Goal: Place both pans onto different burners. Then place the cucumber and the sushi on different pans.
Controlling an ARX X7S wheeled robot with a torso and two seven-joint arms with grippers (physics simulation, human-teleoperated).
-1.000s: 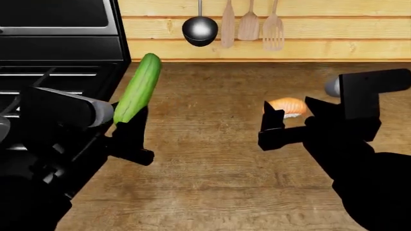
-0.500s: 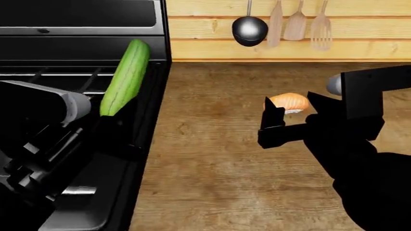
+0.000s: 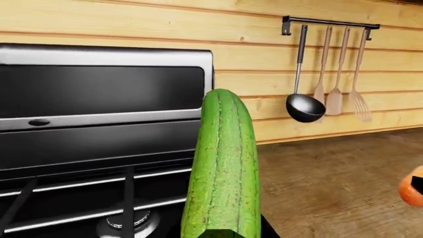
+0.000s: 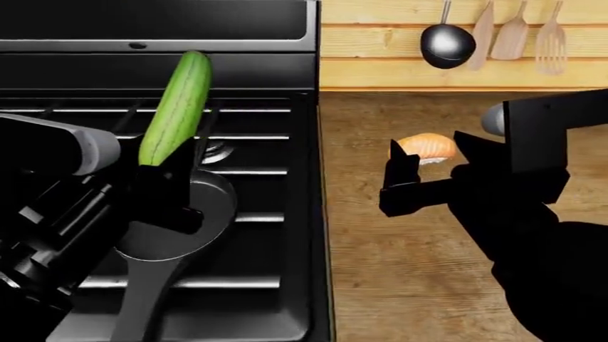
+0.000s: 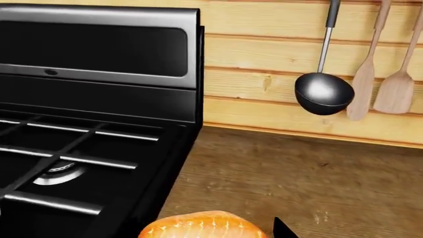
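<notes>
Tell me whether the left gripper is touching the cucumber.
Touching. In the head view the left gripper is clamped on the lower end of the cucumber, which stands tilted above the pan with nothing else supporting it.

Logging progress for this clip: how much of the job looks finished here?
One pan already sits on the stove; a second is not visible. The left gripper holds the cucumber above that pan, and the right gripper holds the sushi over the counter. Both foods remain to be set down.

Green cucumber [image 4: 176, 107] upright over pan [image 4: 176, 226], salmon sushi [image 4: 426, 147] aloft
</notes>
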